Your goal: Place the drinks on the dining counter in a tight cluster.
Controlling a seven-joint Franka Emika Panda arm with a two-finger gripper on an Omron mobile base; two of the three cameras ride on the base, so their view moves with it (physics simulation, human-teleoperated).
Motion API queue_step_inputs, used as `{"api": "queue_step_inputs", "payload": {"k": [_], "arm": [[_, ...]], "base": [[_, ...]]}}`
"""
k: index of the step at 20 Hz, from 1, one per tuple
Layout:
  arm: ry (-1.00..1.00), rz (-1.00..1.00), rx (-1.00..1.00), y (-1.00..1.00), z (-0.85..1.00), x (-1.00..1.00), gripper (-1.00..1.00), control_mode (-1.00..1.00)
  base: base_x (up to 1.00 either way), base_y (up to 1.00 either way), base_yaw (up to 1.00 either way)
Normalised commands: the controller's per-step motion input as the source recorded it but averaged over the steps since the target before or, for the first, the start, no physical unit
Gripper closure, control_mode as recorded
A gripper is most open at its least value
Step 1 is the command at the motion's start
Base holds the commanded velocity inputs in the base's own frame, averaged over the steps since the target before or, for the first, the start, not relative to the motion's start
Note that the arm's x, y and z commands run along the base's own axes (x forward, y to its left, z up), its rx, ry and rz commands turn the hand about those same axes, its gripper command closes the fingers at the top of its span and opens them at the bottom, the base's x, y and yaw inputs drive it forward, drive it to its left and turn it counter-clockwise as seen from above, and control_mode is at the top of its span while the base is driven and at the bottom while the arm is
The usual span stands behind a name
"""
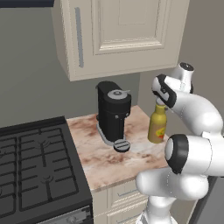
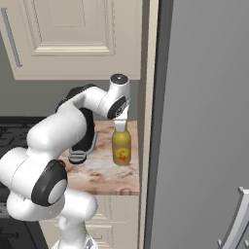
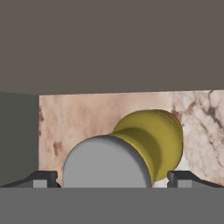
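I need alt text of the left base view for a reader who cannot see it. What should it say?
A fat yellow-amber bottle stands upright on a small beige marble counter, with the white robot arm's hand just above its cap. A black coffee machine stands left of the bottle, a black stove adjoins the counter's left side, and a cream wall cabinet hangs above.
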Motion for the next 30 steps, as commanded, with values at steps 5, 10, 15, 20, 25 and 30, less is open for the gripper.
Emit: {"api": "queue_step_inputs", "payload": {"k": [5, 10, 15, 20, 25, 30], "arm": [[0.00, 0.00, 0.00, 0.00, -0.09, 0.01, -1.00, -1.00], [0.00, 0.00, 0.00, 0.00, -0.10, 0.03, -1.00, -1.00], [0.00, 0.00, 0.00, 0.00, -0.09, 0.06, -1.00, -1.00], [0.00, 0.02, 0.00, 0.00, -0.11, 0.04, -1.00, -1.00], [0.00, 0.02, 0.00, 0.01, -0.22, 0.00, -1.00, -1.00], [0.00, 0.04, 0.00, 0.08, -0.26, -0.06, 1.00, -1.00]], "base": [[0.00, 0.00, 0.00], [0.00, 0.00, 0.00], [0.00, 0.00, 0.00], [0.00, 0.00, 0.00], [0.00, 0.00, 0.00], [0.00, 0.00, 0.00]]}}
